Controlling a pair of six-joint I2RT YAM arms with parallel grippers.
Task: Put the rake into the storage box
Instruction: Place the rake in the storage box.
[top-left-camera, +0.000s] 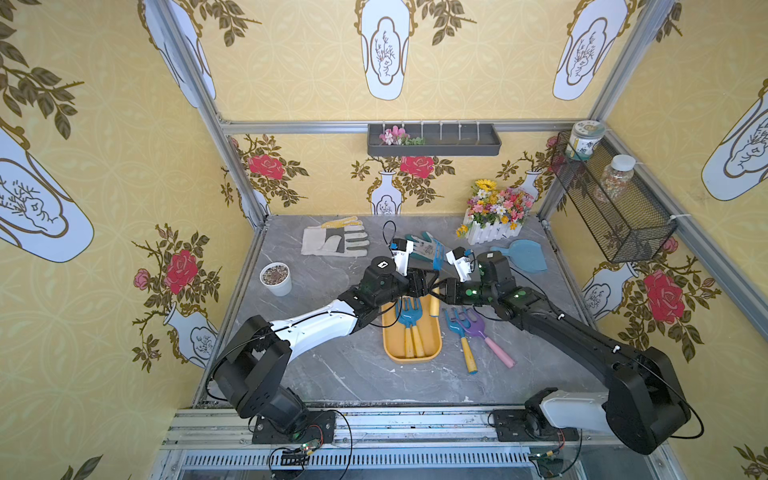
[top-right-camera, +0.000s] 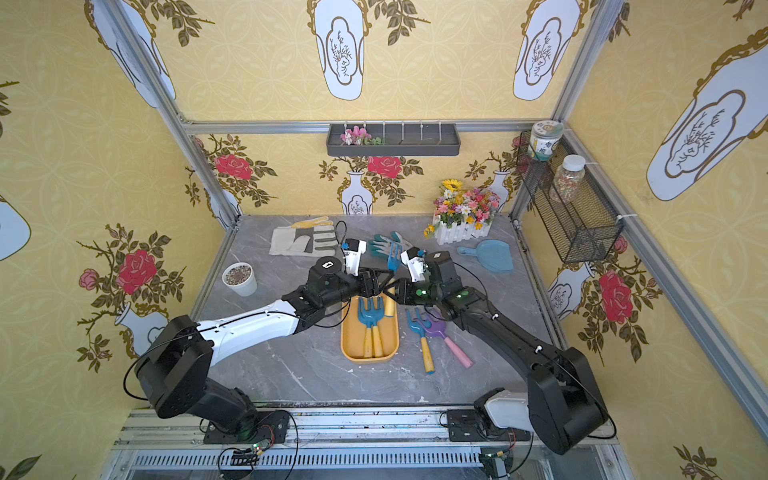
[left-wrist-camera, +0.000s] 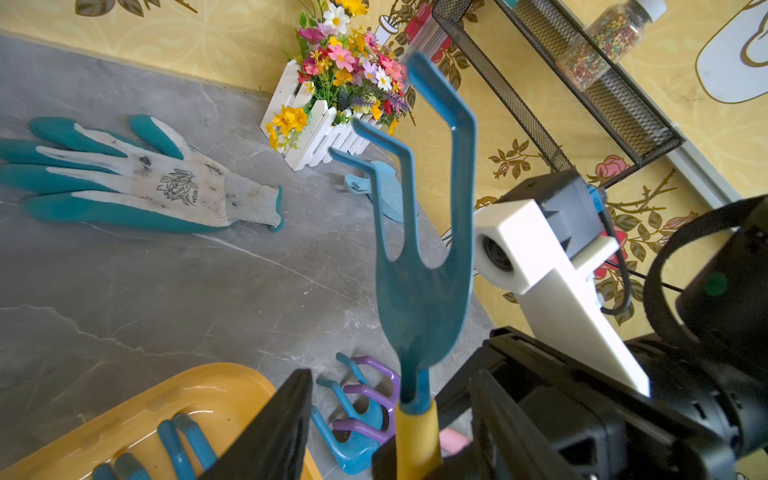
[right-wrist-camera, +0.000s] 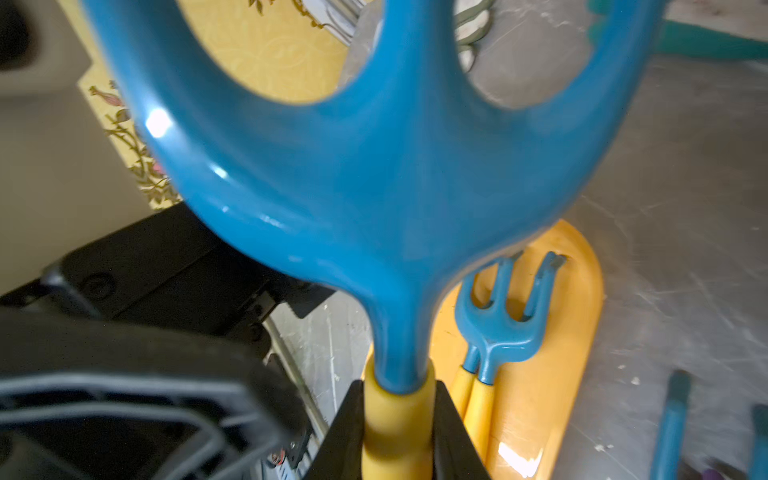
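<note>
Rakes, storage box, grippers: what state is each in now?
held rake: upright, lifted off table.
right gripper: shut on its yellow handle.
left gripper: open beside that handle.
storage box: holds two rakes, flat.
blue rake: lying on table, outside box.
purple rake: same, heads overlapping.

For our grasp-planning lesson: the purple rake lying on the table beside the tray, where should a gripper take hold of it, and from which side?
Take the purple rake by its pink handle, mid-length, from above, with the jaws across it. The handle lies flat and free on the table, while the head sits against the blue rake.
</note>
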